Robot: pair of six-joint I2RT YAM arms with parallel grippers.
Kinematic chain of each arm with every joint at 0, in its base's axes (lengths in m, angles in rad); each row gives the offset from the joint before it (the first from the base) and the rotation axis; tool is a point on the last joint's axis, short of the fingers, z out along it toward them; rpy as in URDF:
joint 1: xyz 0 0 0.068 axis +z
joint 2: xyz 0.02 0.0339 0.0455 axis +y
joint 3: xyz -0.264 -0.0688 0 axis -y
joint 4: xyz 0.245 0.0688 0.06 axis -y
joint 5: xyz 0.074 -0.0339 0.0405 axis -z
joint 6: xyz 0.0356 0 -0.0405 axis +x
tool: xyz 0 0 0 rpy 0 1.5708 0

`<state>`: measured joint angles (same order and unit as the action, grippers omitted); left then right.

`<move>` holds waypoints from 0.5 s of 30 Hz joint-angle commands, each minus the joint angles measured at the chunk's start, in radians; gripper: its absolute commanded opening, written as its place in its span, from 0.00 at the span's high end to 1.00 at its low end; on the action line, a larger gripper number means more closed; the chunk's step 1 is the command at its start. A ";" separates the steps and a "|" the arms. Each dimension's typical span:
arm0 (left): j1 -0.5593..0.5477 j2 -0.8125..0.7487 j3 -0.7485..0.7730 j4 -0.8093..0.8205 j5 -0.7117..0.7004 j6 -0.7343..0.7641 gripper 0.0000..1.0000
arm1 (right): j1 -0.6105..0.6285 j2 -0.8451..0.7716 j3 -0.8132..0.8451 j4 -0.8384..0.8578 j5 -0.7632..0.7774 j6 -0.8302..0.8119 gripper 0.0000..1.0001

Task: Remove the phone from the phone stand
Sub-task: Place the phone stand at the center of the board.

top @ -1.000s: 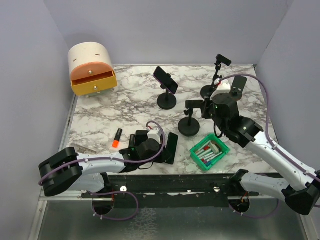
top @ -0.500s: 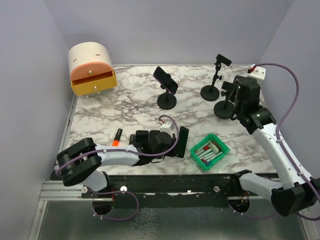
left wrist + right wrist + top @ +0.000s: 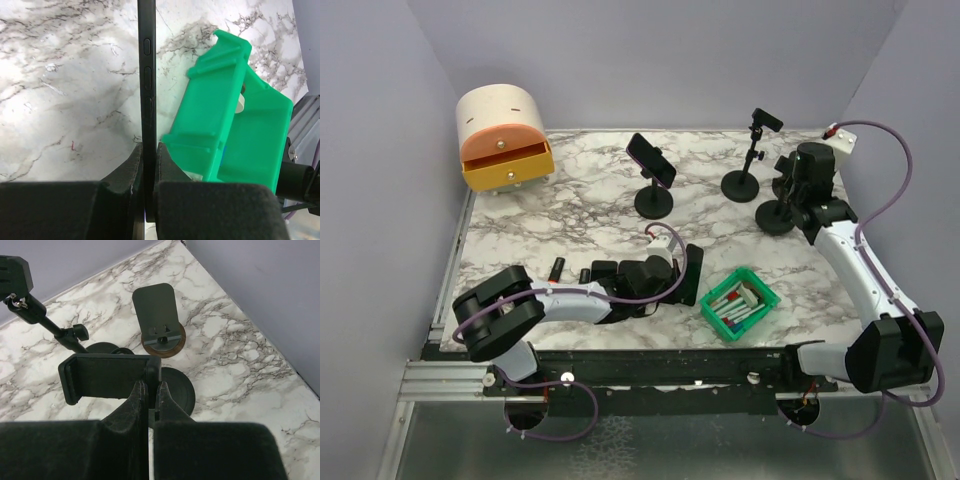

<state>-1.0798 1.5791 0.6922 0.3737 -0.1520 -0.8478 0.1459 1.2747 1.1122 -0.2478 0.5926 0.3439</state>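
Observation:
My left gripper [image 3: 672, 277] is shut on a black phone [image 3: 692, 275] and holds it on edge just above the table, next to the green bin [image 3: 740, 303]. In the left wrist view the phone [image 3: 147, 75] runs edge-on between my fingertips [image 3: 148, 155], close to the bin [image 3: 235, 125]. My right gripper [image 3: 790, 193] is shut on the empty black phone stand [image 3: 778, 215] at the far right. In the right wrist view my gripper [image 3: 150, 386] pinches the end of its clamp [image 3: 107, 377] above its round base [image 3: 177, 390]. A second stand [image 3: 653, 200] at the back middle holds another dark phone [image 3: 650, 160].
A third, empty stand [image 3: 742, 185] stands at the back right. A small stand with a brown-ringed base [image 3: 162, 337] sits by the right wall. A cream and orange drawer unit [image 3: 503, 140] is at the back left. An orange marker [image 3: 552, 270] lies near the front left.
My left gripper has slid right with the phone, up to the green bin. My right gripper has carried the empty stand from the table's middle to the far right.

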 commanded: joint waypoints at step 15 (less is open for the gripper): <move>0.047 0.053 -0.041 0.110 -0.014 -0.006 1.00 | -0.028 0.065 -0.054 0.209 -0.026 0.027 0.82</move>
<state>-1.0405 1.6249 0.6624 0.4194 -0.1509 -0.8528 0.1253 1.3434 1.0645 -0.1047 0.5861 0.3473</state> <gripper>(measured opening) 0.048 0.071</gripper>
